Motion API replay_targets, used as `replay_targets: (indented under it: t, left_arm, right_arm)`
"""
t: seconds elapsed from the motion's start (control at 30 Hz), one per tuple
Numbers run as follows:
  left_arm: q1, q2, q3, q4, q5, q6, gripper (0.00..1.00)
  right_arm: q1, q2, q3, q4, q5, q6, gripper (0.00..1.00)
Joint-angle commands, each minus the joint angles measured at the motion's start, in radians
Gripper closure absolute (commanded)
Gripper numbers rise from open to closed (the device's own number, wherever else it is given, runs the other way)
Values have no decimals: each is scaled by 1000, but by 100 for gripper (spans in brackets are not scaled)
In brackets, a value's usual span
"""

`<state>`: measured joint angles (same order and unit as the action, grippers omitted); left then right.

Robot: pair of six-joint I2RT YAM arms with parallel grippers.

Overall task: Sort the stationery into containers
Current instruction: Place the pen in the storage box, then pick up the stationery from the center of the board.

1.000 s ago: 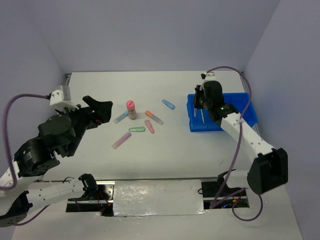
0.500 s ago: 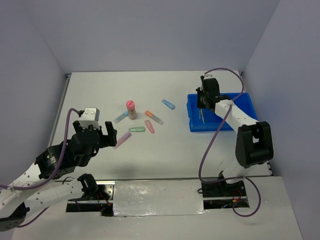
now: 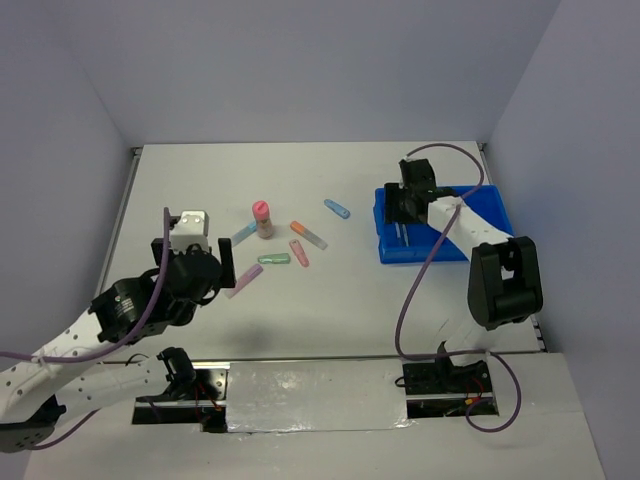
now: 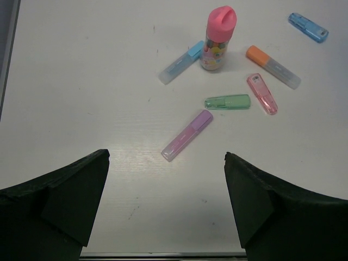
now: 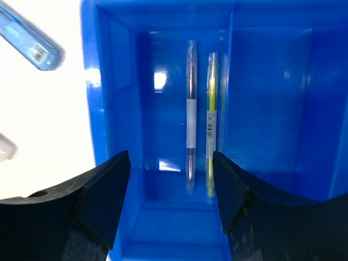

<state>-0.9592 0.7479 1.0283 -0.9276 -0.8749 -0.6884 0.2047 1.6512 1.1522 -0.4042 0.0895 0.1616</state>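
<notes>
My right gripper (image 5: 171,156) hangs open over the blue tray (image 5: 109,109), nothing between its fingers. Below it a grey pen (image 5: 191,114) and a yellow pen (image 5: 211,119) lie side by side in one narrow compartment. On the table stand a pink-capped bottle (image 4: 217,38) and loose sticks: lilac (image 4: 187,135), green (image 4: 227,101), pink (image 4: 262,93), orange (image 4: 272,66) and two blue ones (image 4: 181,62) (image 4: 308,27). My left gripper (image 4: 166,156) is wide open high above the table, touching nothing.
In the top view the tray (image 3: 490,215) sits at the table's right side, near the right wall. The bottle (image 3: 262,218) and sticks cluster mid-table. The left arm (image 3: 130,300) reaches in from the near left.
My right gripper has gone from shut to open above the tray, and the grey pen now lies beside the yellow one. The left arm has come down but is still high over the table.
</notes>
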Motion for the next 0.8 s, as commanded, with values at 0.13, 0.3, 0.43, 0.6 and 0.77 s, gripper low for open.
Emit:
replay_targets:
  t: [0.13, 0.3, 0.43, 0.6, 0.77]
  left_arm:
    - [-3, 27, 61, -82, -99, -95, 1]
    - [2, 80, 99, -296, -243, -249, 1]
    - [92, 29, 14, -168, -178, -192, 1]
    - [270, -15, -45, 47, 11, 12, 1]
    - [290, 59, -42, 70, 62, 56, 1]
  right_arm:
    - [77, -188, 63, 11, -85, -22, 30]
    - [324, -160, 87, 53, -165, -137, 30]
    - [453, 28, 173, 50, -91, -76, 32]
    - [530, 224, 303, 25, 41, 39, 40]
    - [576, 344, 406, -30, 55, 50, 40]
